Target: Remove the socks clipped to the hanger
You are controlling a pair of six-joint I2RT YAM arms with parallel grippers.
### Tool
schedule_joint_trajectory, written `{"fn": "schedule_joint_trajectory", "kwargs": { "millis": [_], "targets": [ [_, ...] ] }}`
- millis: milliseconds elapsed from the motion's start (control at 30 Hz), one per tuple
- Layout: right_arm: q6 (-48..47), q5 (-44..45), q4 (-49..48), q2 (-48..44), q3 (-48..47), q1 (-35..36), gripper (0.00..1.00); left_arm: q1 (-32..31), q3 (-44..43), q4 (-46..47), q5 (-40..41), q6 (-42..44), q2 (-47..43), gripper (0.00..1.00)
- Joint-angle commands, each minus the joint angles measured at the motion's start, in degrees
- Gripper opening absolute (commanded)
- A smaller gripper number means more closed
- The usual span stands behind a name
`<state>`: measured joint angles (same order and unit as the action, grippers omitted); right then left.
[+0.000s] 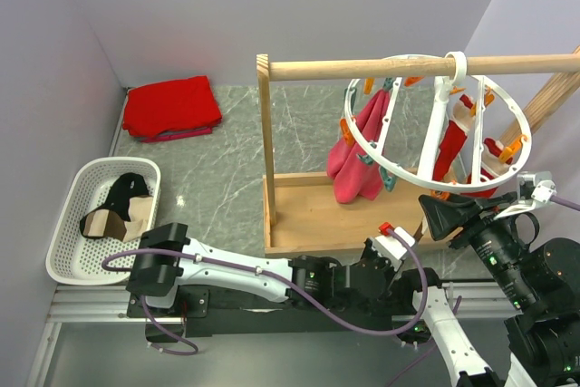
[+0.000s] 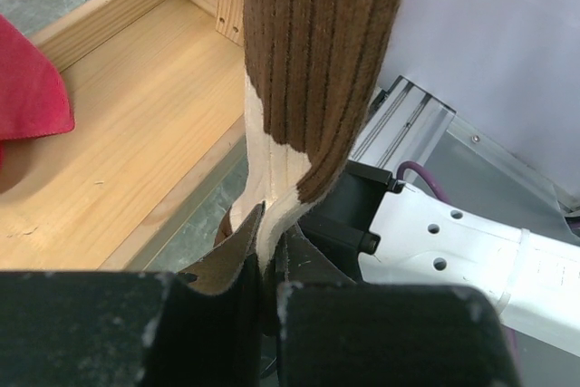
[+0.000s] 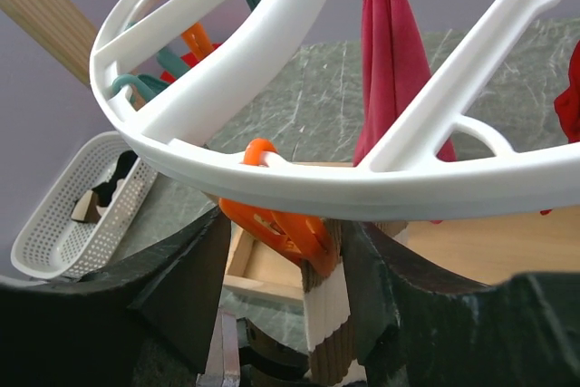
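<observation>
Left fingers (image 2: 222, 265) pinching brown-and-cream sock (image 2: 317, 70), right fingers (image 3: 181, 287) flanking orange peg (image 3: 281, 224)

Grey marbled table (image 1: 227, 160) with red cloth (image 1: 172, 108), white basket (image 1: 65, 224), wooden frame (image 1: 308, 217).

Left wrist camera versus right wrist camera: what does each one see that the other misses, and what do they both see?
Only the left wrist view plainly shows the left gripper pinching the lower end of the brown-and-cream sock. Only the right wrist view shows the hanger, the orange peg clipping that sock's upper end, the right gripper with a finger on either side of the peg, and the white basket. Both show the sock and the wooden base.
</observation>
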<state>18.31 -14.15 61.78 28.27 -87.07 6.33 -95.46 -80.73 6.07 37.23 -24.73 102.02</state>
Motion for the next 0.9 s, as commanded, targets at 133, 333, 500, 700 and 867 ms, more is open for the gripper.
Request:
{"fn": "schedule_joint_trajectory", "kwargs": {
  "millis": [133, 333, 500, 700, 867],
  "targets": [
    [-1.2, 2.4, -2.0, 0.2, -0.5, -0.4, 0.44, -0.5, -0.8, 0.1, -0.7, -0.6, -1.1, 0.01],
    [-1.3, 2.2, -2.4, -0.1, 0.3, -0.4, 0.26, -0.6, -0.7, -0.3, -0.8, -1.0, -1.0, 0.01],
    [-1.4, 2.3, -2.5, -0.3, 1.1, -0.3, 0.09, -0.6, -0.4, -0.4, -0.8, -1.4, -1.2, 0.01],
    [-1.8, 2.3, -2.6, -0.7, 2.2, -0.2, 0.00, -0.6, 1.3, -0.7, -0.6, -2.3, -2.1, 0.01],
    [-2.1, 2.6, -2.7, -1.1, 2.5, 0.1, 0.00, -0.5, 2.4, -1.3, 0.1, -3.6, -2.7, 0.01]
  ]
}}
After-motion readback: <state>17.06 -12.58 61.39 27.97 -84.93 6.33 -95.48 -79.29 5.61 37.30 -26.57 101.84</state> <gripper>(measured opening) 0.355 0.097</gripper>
